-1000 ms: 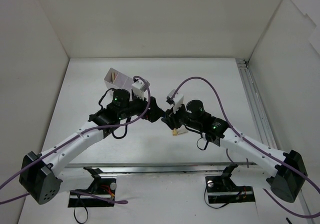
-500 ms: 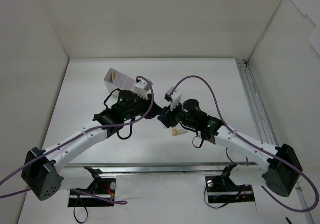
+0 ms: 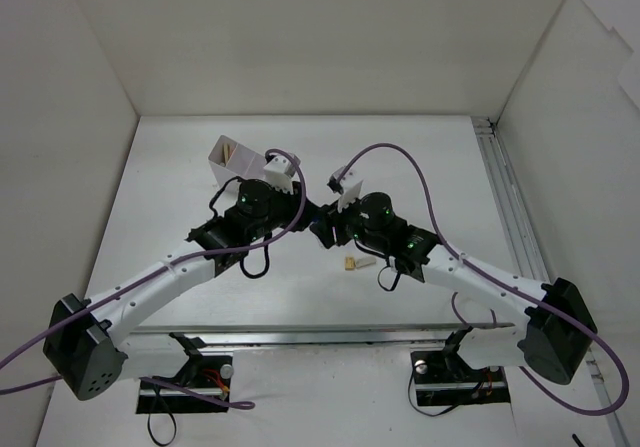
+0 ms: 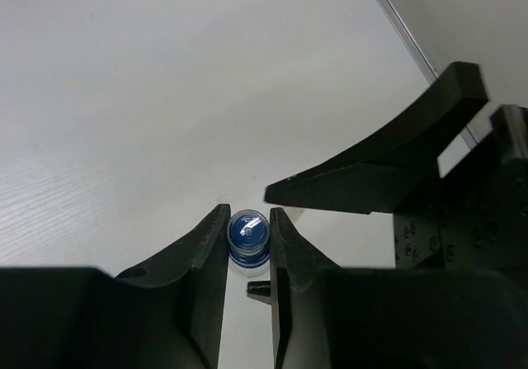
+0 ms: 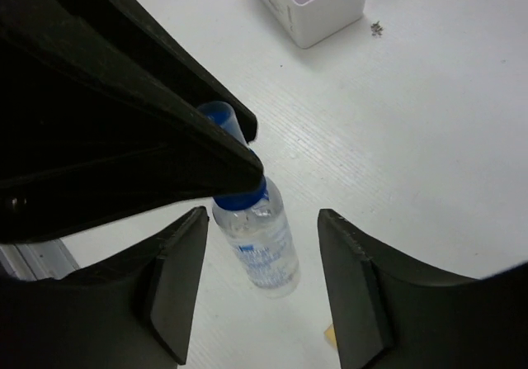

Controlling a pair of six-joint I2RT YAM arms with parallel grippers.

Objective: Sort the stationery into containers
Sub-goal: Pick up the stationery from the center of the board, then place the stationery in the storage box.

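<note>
A blue-and-white tube [image 5: 266, 252] with a clear body hangs tilted over the table. My left gripper [image 4: 248, 222] is shut on its blue cap [image 4: 248, 235]. In the right wrist view the left fingers [image 5: 157, 130] cover the cap from above. My right gripper [image 5: 262, 215] is open, its fingers standing on either side of the tube's body with a gap on both sides. From the top view both grippers meet at mid-table [image 3: 320, 229] and the tube is hidden there. The white container box [image 3: 230, 156] stands behind the left arm, thin sticks inside.
A small tan eraser-like bit [image 3: 350, 263] lies on the table just in front of the grippers, also seen under the right fingers [image 5: 330, 333]. The white box's corner [image 5: 318, 10] shows ahead of the right wrist. A metal rail [image 3: 505, 207] runs along the table's right side.
My left jaws have closed on the tube's cap. The right jaws have widened away from the tube's body. Both wrists have drawn closer together at mid-table.
</note>
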